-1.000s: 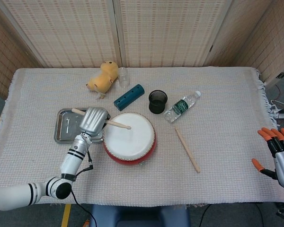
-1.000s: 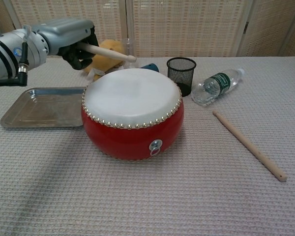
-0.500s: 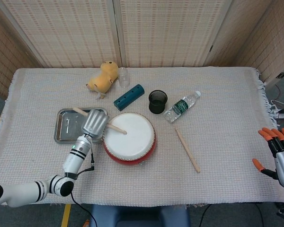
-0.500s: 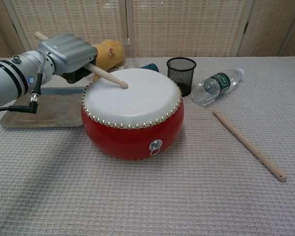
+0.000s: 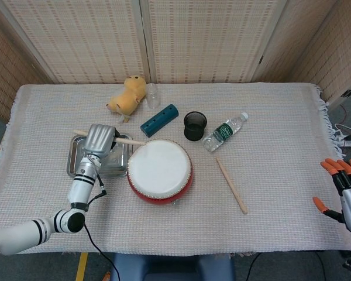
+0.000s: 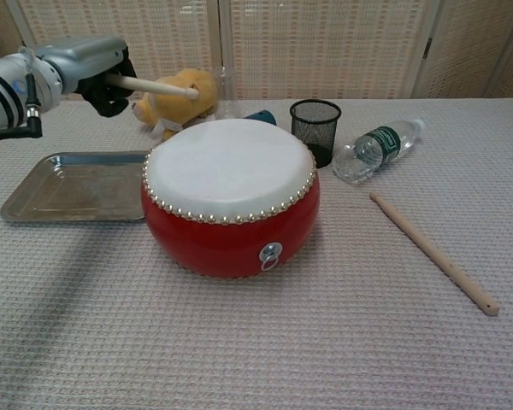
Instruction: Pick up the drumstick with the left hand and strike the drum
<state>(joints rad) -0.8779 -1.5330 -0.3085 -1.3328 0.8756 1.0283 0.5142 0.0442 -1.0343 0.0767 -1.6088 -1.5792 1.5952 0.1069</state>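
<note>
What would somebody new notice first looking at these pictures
The red drum with its white skin, at the middle of the table near the front. Next, the left hand gripping a drumstick raised above the metal tray, left of the drum. A second wooden stick lies flat on the cloth to the drum's right.

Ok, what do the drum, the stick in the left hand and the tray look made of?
Drum: glossy red shell, probably lacquered wood, with a matte white skin pinned by metal studs. Stick, held by the left hand: pale bare wood, unvarnished by the look. Tray: shiny silver metal, likely stainless steel, since it mirrors the light.
</note>
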